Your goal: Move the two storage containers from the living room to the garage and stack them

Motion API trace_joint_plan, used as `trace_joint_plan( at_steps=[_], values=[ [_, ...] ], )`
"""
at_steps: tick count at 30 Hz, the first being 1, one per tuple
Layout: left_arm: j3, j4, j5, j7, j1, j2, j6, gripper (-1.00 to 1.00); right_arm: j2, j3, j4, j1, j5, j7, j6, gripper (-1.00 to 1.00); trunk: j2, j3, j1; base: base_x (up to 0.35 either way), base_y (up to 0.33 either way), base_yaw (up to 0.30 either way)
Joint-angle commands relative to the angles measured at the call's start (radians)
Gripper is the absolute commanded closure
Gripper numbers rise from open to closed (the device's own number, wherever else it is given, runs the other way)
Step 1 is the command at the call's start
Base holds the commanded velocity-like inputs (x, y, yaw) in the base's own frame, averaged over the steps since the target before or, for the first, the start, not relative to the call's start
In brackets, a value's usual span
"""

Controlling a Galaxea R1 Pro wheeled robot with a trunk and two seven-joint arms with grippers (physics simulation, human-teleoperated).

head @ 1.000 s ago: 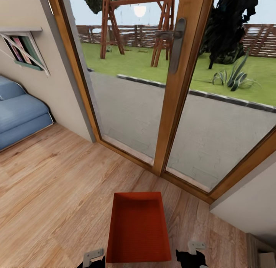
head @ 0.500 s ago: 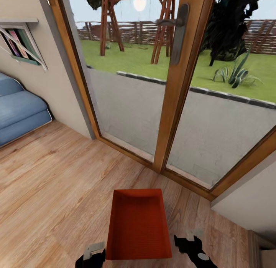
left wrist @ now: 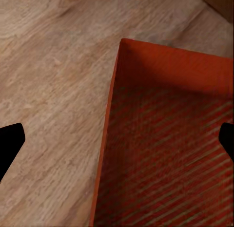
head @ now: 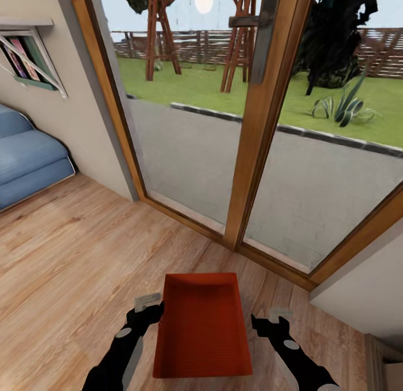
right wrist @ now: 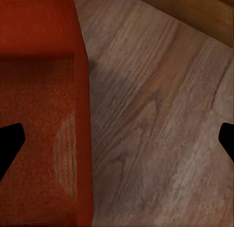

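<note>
One rust-red storage container lies open-top on the light wood-plank floor of the living room, just in front of the glass doors. My left gripper is open at the container's left wall. In the left wrist view the left gripper straddles that wall of the container, one fingertip over the floor and one over the inside. My right gripper is open at the container's right wall, straddling it. In the right wrist view the right gripper hangs over the floor and the container's right wall.
Wood-framed glass doors stand right behind the container, with a garden outside. A blue cushion seat sits at the far left against a beige wall. A white wall corner and a piece of furniture are at the right.
Both arms have come forward along the container's sides, the left one reaching its left wall. The view has tilted slightly; the container has stayed where it was on the floor.
</note>
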Motion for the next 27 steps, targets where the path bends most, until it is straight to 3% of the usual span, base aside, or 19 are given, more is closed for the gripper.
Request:
trace_joint_plan(
  at_steps=[1, 7, 19, 23, 27],
  values=[
    [0.003, -0.001, -0.003, -0.003, -0.012, -0.001, 0.015, -1.00, -0.001, 0.008, 0.000, -0.003, -0.010, -0.006, -0.004, -1.00, -0.008, -0.004, 0.004, 0.000, 0.000, 0.000],
    [0.004, 0.029, -0.003, -0.011, -0.033, 0.000, 0.057, -1.00, -0.002, 0.009, 0.003, -0.009, -0.010, 0.003, -0.008, -1.00, -0.050, -0.023, 0.027, 0.000, 0.000, 0.000],
    [0.009, 0.089, -0.005, -0.007, -0.035, 0.009, 0.056, -1.00, -0.003, 0.007, -0.001, -0.009, -0.008, 0.000, -0.008, -1.00, -0.134, -0.060, 0.073, 0.000, 0.000, 0.000],
    [0.009, 0.102, -0.003, -0.012, -0.035, 0.009, 0.055, -1.00, -0.003, 0.008, 0.000, -0.009, -0.006, 0.000, -0.015, -1.00, -0.134, -0.060, 0.073, 0.000, 0.000, 0.000],
    [0.020, 0.117, -0.001, -0.021, -0.022, -0.009, 0.056, -1.00, 0.017, 0.006, 0.008, -0.010, -0.003, 0.001, -0.014, -1.00, -0.134, -0.061, 0.073, 0.000, 0.000, 0.000]
  ],
)
